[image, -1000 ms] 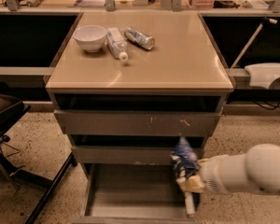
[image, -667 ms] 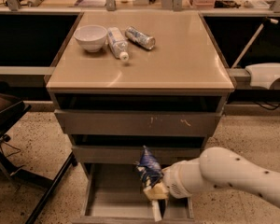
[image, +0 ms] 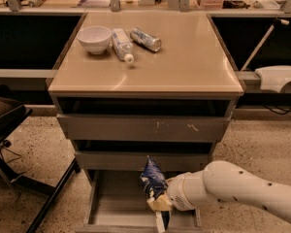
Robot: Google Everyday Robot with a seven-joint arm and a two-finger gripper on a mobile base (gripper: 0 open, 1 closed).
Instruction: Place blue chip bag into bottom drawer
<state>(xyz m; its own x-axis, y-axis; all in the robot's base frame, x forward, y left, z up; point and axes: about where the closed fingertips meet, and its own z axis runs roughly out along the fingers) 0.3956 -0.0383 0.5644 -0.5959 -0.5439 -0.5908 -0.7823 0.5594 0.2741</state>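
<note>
blue chip bag (image: 152, 180): dark blue crumpled foil, pale panel low down, creases catching the light; print too small to read

location: bag held in the air over the open bottom drawer (image: 117, 205), about mid-width, in front of the middle drawer (image: 111, 160); cannot tell whether it touches that drawer's front

gripper (image: 158, 208): low centre of view, just over the bottom drawer's floor, at the end of the white arm (image: 242, 192) coming in from the right; fingers pinched on the bag's lower end, yellowish pad pressed to the foil

hidden or cut off: bag's bottom edge covered by the gripper; one finger runs down to the picture's lower edge; the drawer's near rim sits at the picture's bottom edge and its right part is behind the arm; arm cut off at the right edge

orientation: bag's long axis close to upright, leaning slightly left; free upper end points up toward the middle drawer, narrowing to a crumpled tip; gripped end points down at the drawer floor

cabinet (image: 194, 62): tan top carries a white bowl (image: 94, 38), white bottle (image: 121, 43) and silver can (image: 145, 39) lying toward the back; top drawer (image: 136, 128) has a scuffed front
</note>
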